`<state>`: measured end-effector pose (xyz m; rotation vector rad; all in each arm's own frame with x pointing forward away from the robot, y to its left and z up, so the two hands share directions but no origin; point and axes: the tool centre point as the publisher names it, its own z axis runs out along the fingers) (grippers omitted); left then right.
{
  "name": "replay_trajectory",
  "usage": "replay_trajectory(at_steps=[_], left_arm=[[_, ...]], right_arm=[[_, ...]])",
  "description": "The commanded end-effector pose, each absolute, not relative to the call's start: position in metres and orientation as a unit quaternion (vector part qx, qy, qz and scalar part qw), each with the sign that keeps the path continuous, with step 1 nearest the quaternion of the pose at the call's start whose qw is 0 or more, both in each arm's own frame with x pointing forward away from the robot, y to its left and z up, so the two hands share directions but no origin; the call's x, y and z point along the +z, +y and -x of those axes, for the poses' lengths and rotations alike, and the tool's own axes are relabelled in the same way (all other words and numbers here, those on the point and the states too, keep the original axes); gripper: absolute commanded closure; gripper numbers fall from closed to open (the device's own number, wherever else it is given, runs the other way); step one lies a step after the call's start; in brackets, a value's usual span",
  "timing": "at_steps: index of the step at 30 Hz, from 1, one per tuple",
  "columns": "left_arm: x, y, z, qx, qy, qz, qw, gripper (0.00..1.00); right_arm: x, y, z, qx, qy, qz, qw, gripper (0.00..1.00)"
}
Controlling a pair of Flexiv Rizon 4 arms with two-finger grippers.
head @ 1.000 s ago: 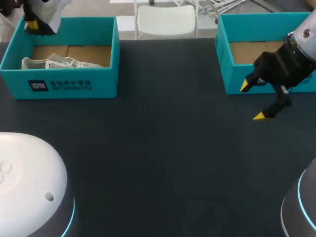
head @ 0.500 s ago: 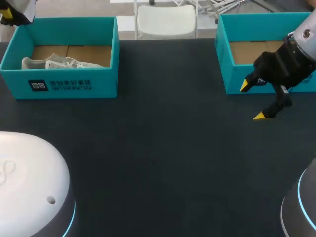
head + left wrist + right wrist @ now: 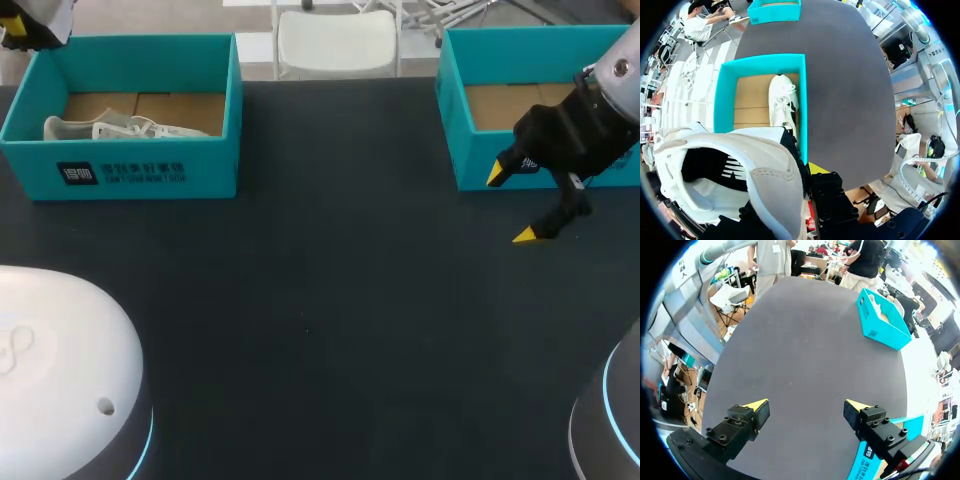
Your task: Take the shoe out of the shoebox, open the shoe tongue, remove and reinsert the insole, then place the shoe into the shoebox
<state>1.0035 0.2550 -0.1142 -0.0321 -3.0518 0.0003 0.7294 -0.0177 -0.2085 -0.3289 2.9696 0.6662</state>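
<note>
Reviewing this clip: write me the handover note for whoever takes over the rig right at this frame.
Left gripper shut on a white shoe, held high by the left shoebox's far corner.
Right gripper open, empty, over the table before the right shoebox.
A second shoe lies in the left shoebox.
Done: shoe taken out.
Left: open tongue, remove and reinsert insole, return shoe to box.
</note>
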Motion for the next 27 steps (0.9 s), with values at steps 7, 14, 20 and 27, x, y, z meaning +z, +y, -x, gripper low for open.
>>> replay_trajectory(at_steps=[7, 14, 20, 27], left_arm=[[-0.118, 0.284, -1.024, -0.01, -0.934, 0.355, 0.042, 1.0], [-0.112, 0.316, -1.048, -0.112, -0.79, 0.599, 0.07, 1.0], [-0.107, 0.322, -1.049, -0.174, -0.71, 0.681, 0.045, 1.0], [-0.107, 0.326, -1.047, -0.205, -0.668, 0.715, 0.029, 1.0]], right_arm=[[-0.21, -0.017, -0.73, 0.216, 0.97, 0.107, 0.04, 0.0], [-0.21, -0.017, -0.73, 0.216, 0.97, 0.107, 0.04, 0.0], [-0.21, -0.017, -0.73, 0.216, 0.97, 0.107, 0.04, 0.0], [-0.21, -0.017, -0.73, 0.216, 0.97, 0.107, 0.04, 0.0]])
